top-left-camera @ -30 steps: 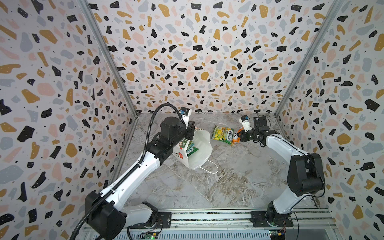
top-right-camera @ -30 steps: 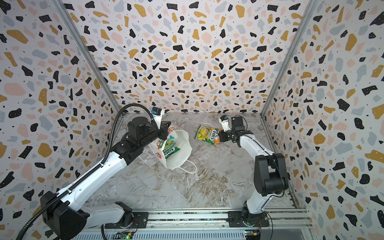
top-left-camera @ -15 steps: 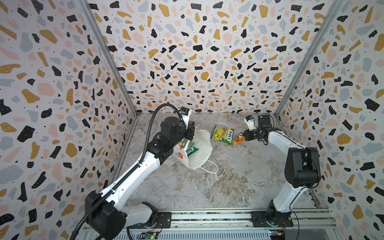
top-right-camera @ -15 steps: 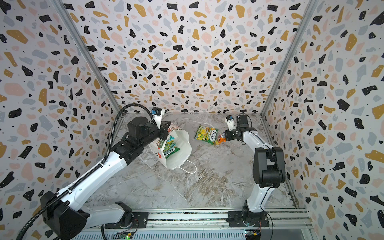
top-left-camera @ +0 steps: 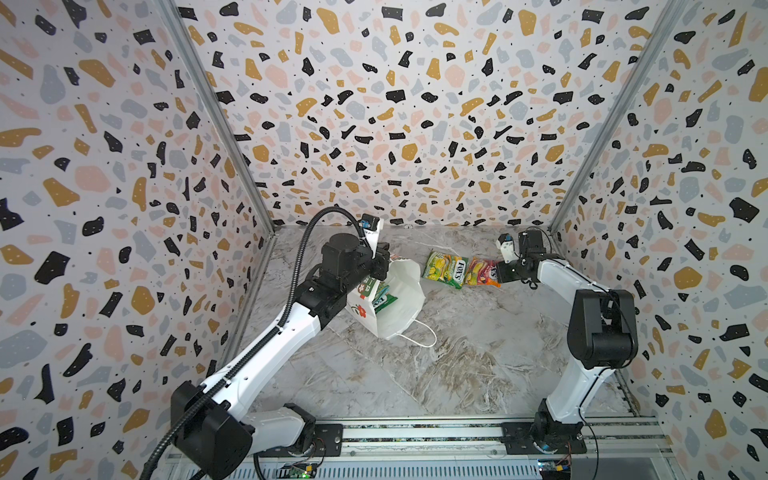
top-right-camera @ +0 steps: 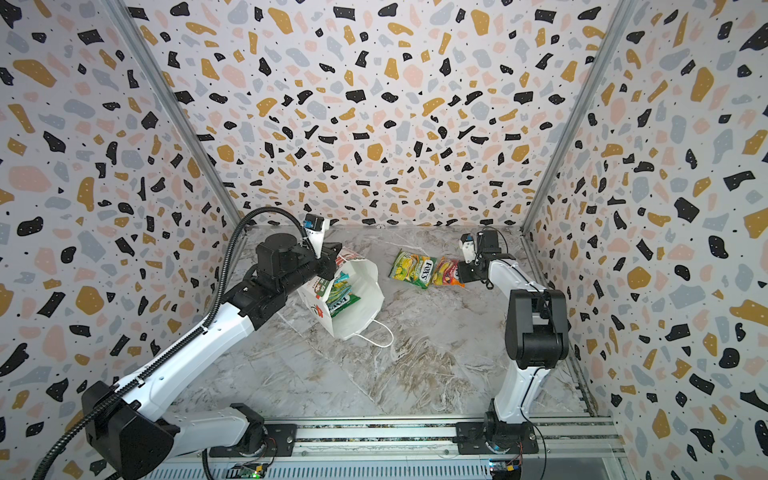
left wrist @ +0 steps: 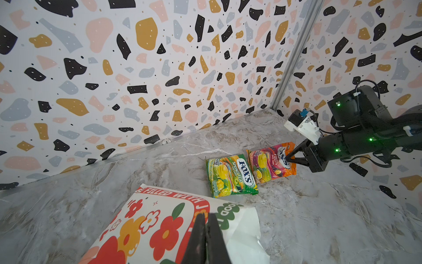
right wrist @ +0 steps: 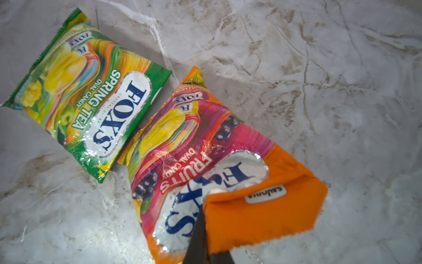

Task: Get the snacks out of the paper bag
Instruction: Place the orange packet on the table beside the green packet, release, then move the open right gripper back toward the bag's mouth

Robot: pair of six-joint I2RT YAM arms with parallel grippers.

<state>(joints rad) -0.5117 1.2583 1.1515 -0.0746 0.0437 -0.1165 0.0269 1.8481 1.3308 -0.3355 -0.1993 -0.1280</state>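
Left pincer [top-left-camera: 380, 266] was shut narrow on the upper rim of the paper bag [top-left-camera: 401, 303], the paper nipped between its jaws; the left wrist view showed the two dark fingers [left wrist: 198, 237] pressed together over the printed front of the paper bag [left wrist: 159, 219]. In both top views the bag leaned at a tilt on the marble table [top-left-camera: 415, 382], left of centre, its mouth gaping open and a cord handle [top-left-camera: 424, 337] trailing onto the surface by its lower edge. Inside the mouth lay several snacks [top-left-camera: 382, 297], green and teal, though their number could not be told. Further right, well clear of the bag, a green-yellow packet [top-left-camera: 444, 270] lay flat on the table, and just beside it, nearly touching, lay an orange packet [top-left-camera: 482, 272]. At the far right, the right pincer [top-left-camera: 500, 274] reached low over the table and was closed on the far edge of that orange packet; in the right wrist view the orange packet [right wrist: 205, 160] had a corner folded over where the right pincer [right wrist: 205, 246] gripped it, while the rest rested on the table
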